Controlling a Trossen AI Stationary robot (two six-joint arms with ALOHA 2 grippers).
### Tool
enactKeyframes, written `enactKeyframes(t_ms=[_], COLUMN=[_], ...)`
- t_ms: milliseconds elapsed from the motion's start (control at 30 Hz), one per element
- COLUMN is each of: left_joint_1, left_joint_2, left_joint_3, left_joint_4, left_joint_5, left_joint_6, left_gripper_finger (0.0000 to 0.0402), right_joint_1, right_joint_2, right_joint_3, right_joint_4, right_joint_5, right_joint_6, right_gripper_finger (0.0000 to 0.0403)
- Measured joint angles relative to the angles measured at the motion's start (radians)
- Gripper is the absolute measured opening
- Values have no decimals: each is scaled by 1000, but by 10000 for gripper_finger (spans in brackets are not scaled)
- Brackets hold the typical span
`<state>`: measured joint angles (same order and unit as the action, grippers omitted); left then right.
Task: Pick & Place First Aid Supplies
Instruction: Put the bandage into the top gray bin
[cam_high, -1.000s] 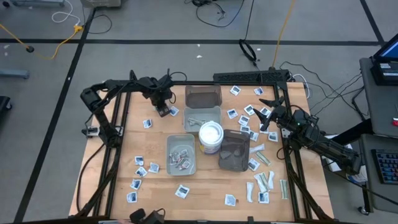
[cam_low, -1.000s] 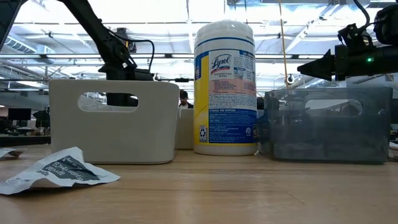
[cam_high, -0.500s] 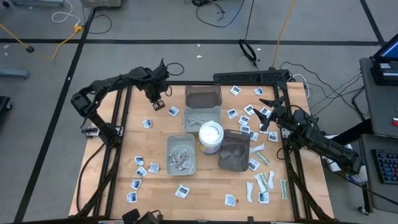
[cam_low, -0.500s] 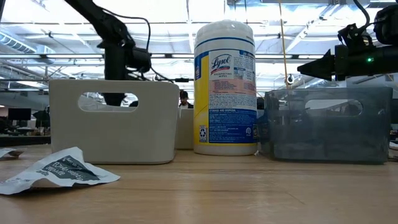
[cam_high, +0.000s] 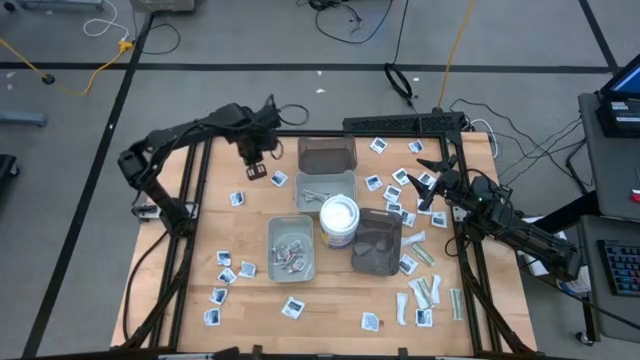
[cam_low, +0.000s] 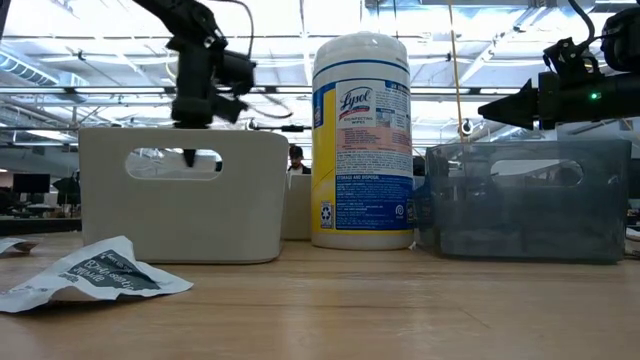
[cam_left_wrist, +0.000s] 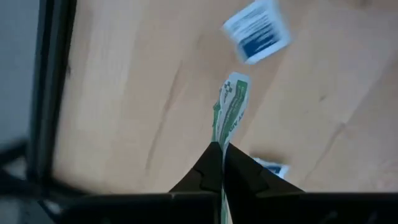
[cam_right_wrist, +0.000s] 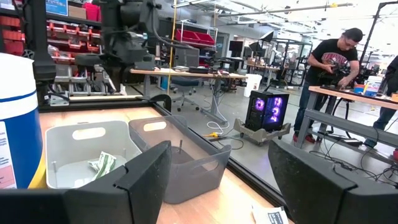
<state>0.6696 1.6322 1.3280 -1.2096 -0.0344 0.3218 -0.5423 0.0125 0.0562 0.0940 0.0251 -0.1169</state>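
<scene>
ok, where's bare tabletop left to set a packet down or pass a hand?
Bare wood: the near strip between the pale tray and the near table edge, and the left side beyond the scattered square packets. Crowded: the right side around the right gripper, littered with packets and green strips.

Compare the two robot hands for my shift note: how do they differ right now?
The left hand is shut on a green-white strip packet, raised above the table's far left; the right hand is open and empty, waiting over the square packets at the right. Both are dark and two-fingered.
</scene>
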Motion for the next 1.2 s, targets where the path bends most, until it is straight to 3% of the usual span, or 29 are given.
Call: enactKeyframes(t_ms=[367,600,833,1200], left_joint_1=[-233,-351,-384,-367], left_joint_2=[81,84,158,333], left_joint_3=[122,125,170,401], left_joint_4=[12,14,41,14], left_joint_5=[8,14,48,64], left_joint_6=[98,113,112,105], left_gripper_finger=[6,4,4,4], right_joint_1=[0,0,0,0], right_joint_2=[0,0,0,0], right_joint_3=[0,0,0,0], right_joint_4=[0,0,0,0], right_joint_5=[0,0,0,0], right_joint_6=[0,0,0,0], right_gripper_finger=[263,263,263,263])
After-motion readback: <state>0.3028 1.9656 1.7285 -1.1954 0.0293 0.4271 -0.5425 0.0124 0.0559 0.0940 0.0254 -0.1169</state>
